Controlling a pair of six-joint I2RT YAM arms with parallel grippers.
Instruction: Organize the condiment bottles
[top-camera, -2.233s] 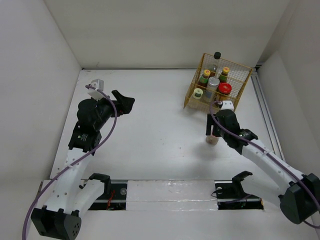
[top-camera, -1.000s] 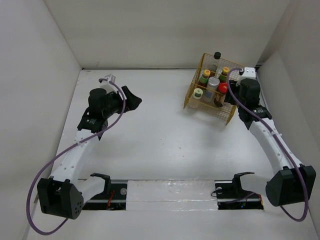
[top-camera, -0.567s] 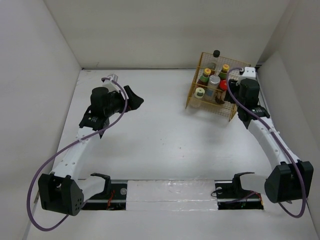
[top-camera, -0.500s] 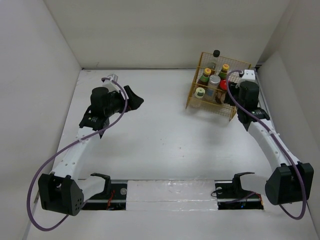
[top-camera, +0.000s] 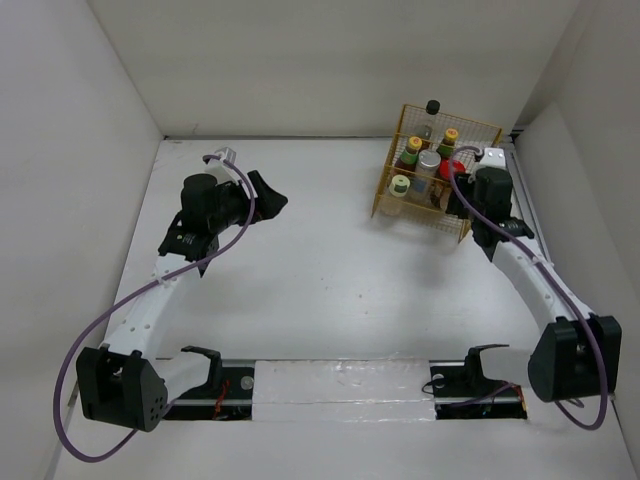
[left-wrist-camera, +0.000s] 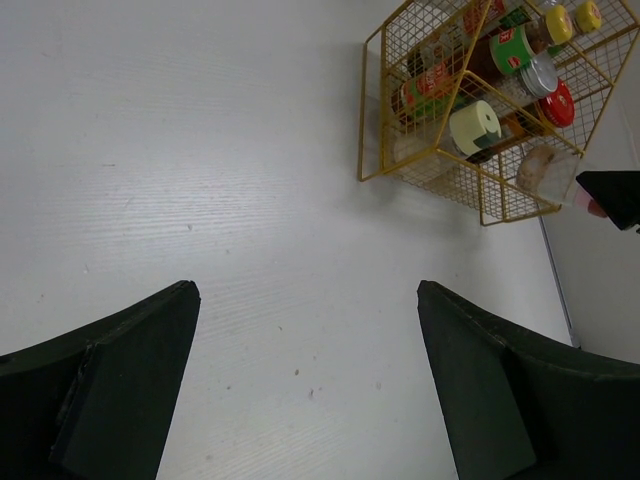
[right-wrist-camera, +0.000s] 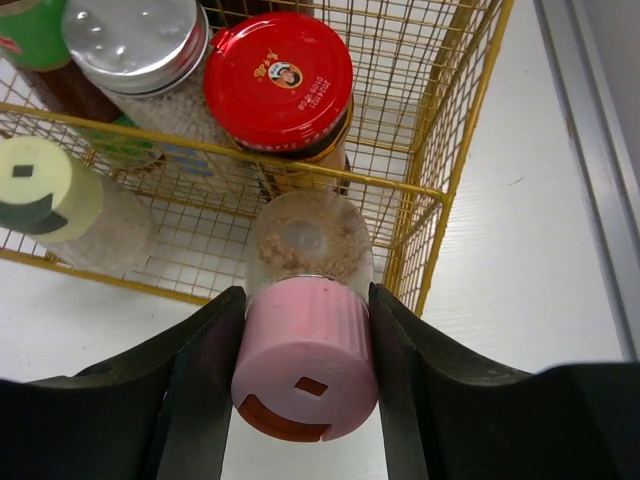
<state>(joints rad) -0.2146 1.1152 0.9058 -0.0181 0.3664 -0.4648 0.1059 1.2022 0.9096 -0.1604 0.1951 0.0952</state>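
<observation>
Pink-capped shaker (right-wrist-camera: 305, 385), standing on the table before the basket two seconds ago, is now at the near right corner of the yellow wire basket (right-wrist-camera: 400, 184). Our right gripper (right-wrist-camera: 300, 330) clamps it, just beside the red-lidded jar (right-wrist-camera: 278, 75). Our left gripper (left-wrist-camera: 305, 330) gapes above the white table (top-camera: 320, 270), which is ringed by white walls (top-camera: 330, 60).

Left gripper (left-wrist-camera: 305, 292) low down, dark fingers (left-wrist-camera: 120, 390) at 7 and 5 o'clock, spread wide over the white table (left-wrist-camera: 200, 150). Yellow wire basket (left-wrist-camera: 372, 110) up at 1 o'clock. Inside: green-topped shaker (left-wrist-camera: 474, 127), silver-topped shaker (left-wrist-camera: 541, 72), red-lidded jar (left-wrist-camera: 557, 103), two yellow-capped bottles (left-wrist-camera: 557, 22). Pink-topped shaker (left-wrist-camera: 543, 170) at 3 o'clock by the basket's corner, touching another dark finger (left-wrist-camera: 615, 193).
</observation>
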